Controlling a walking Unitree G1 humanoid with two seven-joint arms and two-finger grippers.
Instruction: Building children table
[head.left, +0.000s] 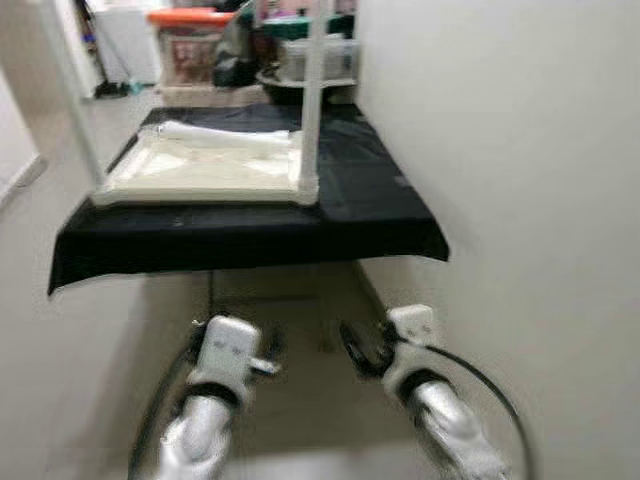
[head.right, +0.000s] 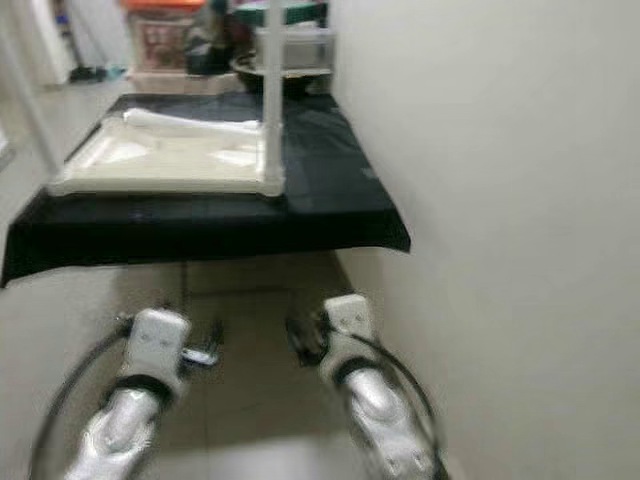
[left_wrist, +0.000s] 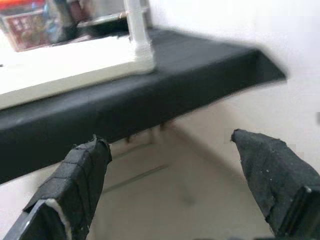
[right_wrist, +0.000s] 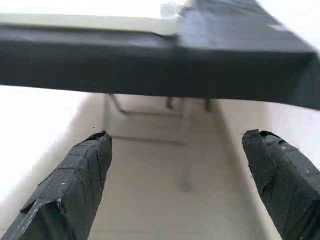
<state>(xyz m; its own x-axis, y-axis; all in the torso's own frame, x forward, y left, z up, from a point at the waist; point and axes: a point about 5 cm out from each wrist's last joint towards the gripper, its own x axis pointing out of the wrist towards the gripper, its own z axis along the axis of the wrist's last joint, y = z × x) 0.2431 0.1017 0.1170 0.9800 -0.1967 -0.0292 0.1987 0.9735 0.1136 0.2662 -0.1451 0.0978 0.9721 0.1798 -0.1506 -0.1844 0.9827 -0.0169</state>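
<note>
The white tabletop is laid flat, one leg pointed toward 12 o'clock; both left gripper and right gripper are spread.

White tabletop upside-down on black-draped table, 2 legs upright.

No readable text, label, brand or number anywhere, blurred frames throughout, red-patterned storage box far beyond the left gripper, perhaps printed, its markings too smeared to make out
</note>
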